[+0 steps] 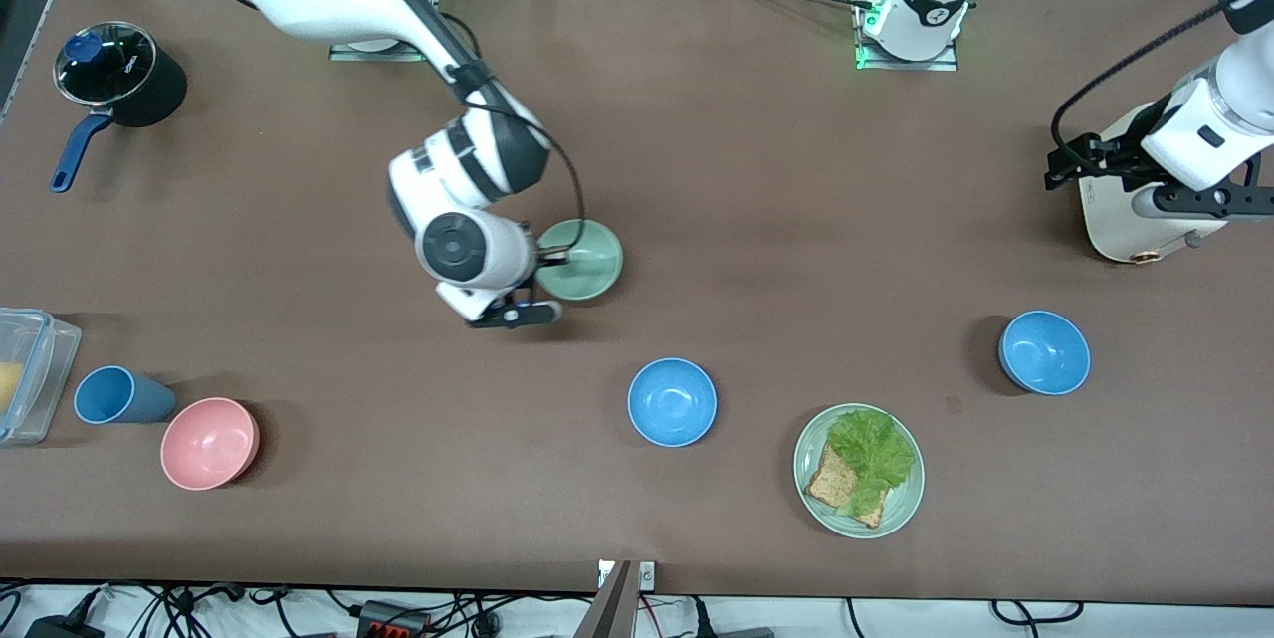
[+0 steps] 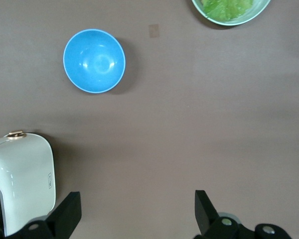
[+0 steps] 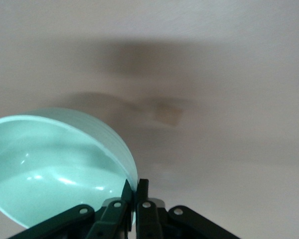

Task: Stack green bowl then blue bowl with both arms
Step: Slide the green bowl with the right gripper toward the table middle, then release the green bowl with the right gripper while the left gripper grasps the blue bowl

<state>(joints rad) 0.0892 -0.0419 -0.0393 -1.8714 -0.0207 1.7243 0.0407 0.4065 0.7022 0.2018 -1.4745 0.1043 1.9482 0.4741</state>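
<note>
High front view faces arms, wrist views look down, perhaps sharing blue bowl (image 2: 94,60)

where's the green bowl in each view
Front view: the green bowl is mid-table, its rim pinched by the shut right gripper.
Left wrist view: not in it.
Right wrist view: the bowl fills the lower corner, rim between the fingers.
Shared landmark: the brown table, in all three views.

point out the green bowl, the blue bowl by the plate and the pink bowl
green bowl (image 1: 587,258), front view, inner floor
blue bowl (image 1: 672,402), front view, centre of the inside
pink bowl (image 1: 207,443), front view, centre of the inside
</note>
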